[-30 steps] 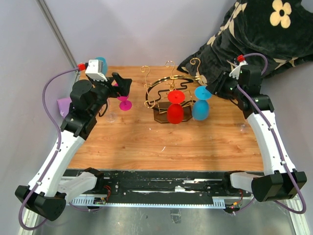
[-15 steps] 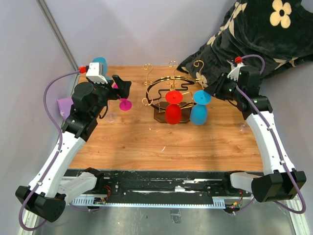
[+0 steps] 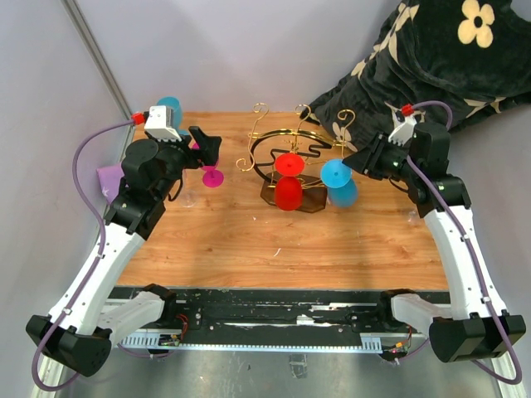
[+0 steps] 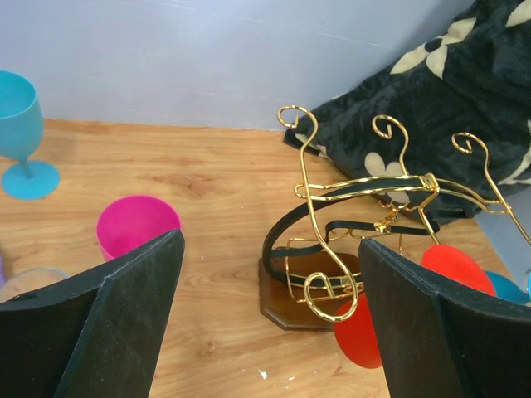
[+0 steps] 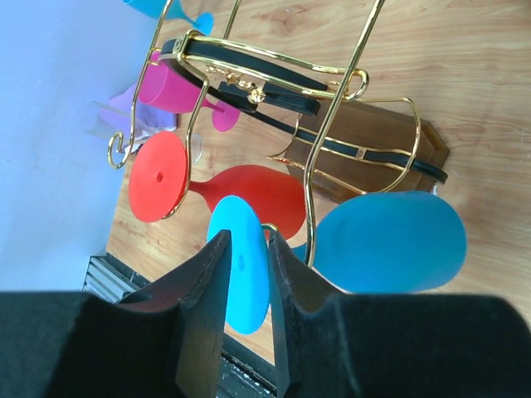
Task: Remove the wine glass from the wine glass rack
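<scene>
Your right gripper (image 5: 246,249) is part open at the foot of the blue wine glass (image 3: 338,184), which hangs tilted at the right end of the gold rack (image 4: 282,298), while your left gripper (image 4: 270,242) hovers released at far left.

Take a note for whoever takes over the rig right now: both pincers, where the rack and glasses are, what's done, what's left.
Left pincer: open and empty, hovering over the left side of the table near the pink glass.
Right pincer: part open at the foot of the blue wine glass, which hangs at the right end of the wine glass rack.
The rack stands mid-table, with a red wine glass also hanging on it.
Done: right pincer brought to the blue glass.
Left: grip the glass, draw its stem out of the rack and set it down. The red one probably follows.
</scene>
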